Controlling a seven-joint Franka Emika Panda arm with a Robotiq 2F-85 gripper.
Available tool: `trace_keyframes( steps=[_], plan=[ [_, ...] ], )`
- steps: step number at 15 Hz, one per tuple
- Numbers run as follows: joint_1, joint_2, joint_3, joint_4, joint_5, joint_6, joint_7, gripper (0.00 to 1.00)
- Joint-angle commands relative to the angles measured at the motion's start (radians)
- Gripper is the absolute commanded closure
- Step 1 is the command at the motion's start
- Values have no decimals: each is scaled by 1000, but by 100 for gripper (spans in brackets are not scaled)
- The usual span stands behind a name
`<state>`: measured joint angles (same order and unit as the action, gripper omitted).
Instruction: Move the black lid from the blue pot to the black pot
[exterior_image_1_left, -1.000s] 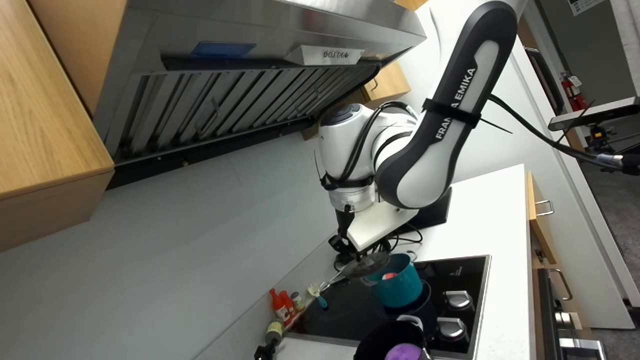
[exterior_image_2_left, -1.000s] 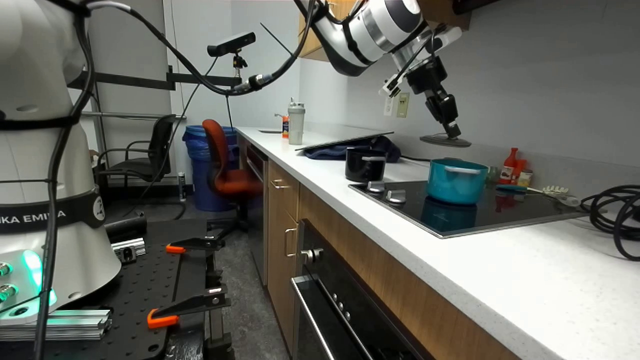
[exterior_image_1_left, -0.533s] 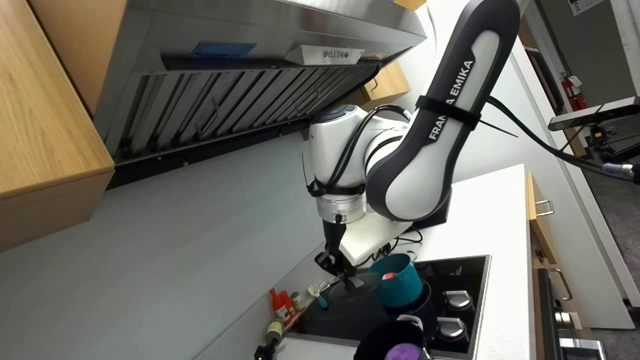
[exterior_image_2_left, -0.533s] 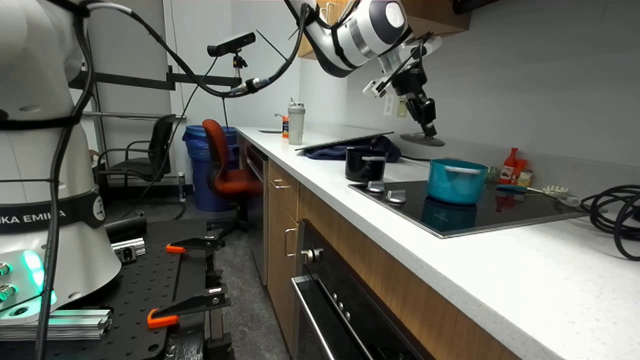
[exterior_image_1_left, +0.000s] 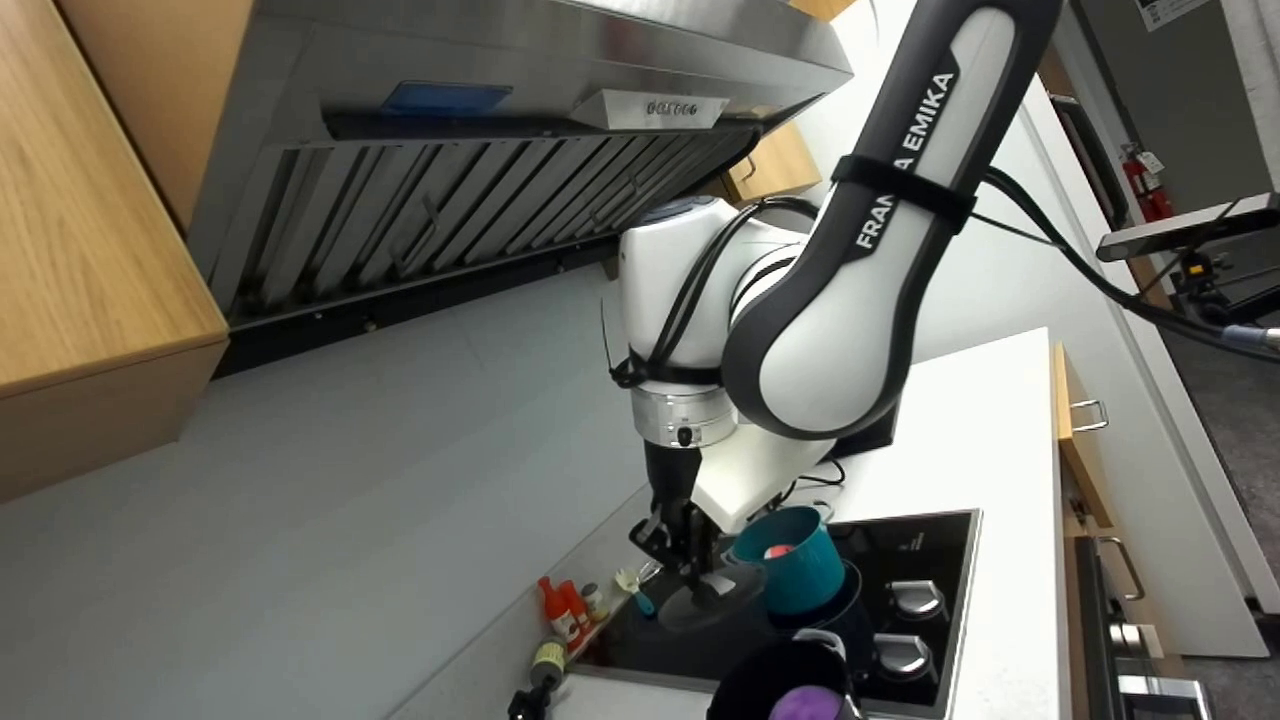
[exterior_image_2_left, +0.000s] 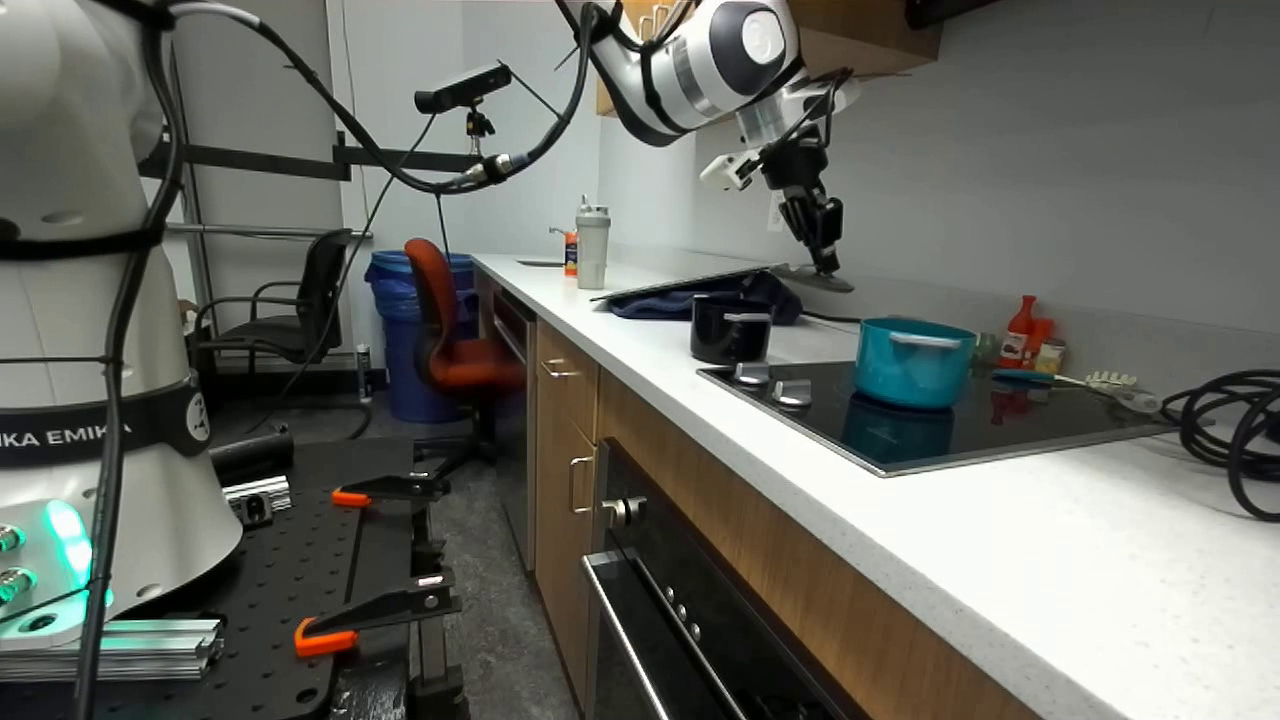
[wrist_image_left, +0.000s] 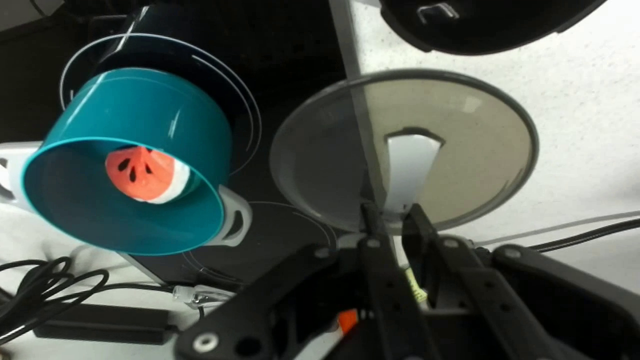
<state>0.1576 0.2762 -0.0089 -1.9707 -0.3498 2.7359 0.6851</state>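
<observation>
The black lid is a round, see-through dark lid with a light grey handle. It shows in the wrist view (wrist_image_left: 480, 160) and in both exterior views (exterior_image_1_left: 682, 608) (exterior_image_2_left: 828, 284). My gripper (wrist_image_left: 392, 212) is shut on its handle; it also shows in both exterior views (exterior_image_1_left: 703, 572) (exterior_image_2_left: 826, 264). The lid hangs in the air, slightly tilted, over the cooktop's edge. The blue pot (exterior_image_2_left: 914, 365), uncovered on the cooktop, holds a red and white piece (wrist_image_left: 142, 172). The black pot (exterior_image_2_left: 722, 335) stands on the counter beside the cooktop with a purple thing (exterior_image_1_left: 806, 704) inside.
Red bottles (exterior_image_2_left: 1018, 332) and a utensil (exterior_image_2_left: 1085, 381) lie near the wall. A tilted dark panel (exterior_image_2_left: 690, 282) on blue cloth stands behind the black pot. Cables (exterior_image_2_left: 1240, 425) lie on the counter. A range hood (exterior_image_1_left: 480, 200) hangs above.
My gripper has carried the lid away from beside the blue pot toward the black pot's side, leftward in an exterior view. The lid's tilt has changed slightly. Both pots have stayed put.
</observation>
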Motion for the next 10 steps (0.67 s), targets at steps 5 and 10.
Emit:
trace_keyframes(
  steps=[5,10],
  plan=[
    [18,-120,0,-165,38,57,-70,96],
    [20,-161,32,-243,53,78,-91,96]
  ],
)
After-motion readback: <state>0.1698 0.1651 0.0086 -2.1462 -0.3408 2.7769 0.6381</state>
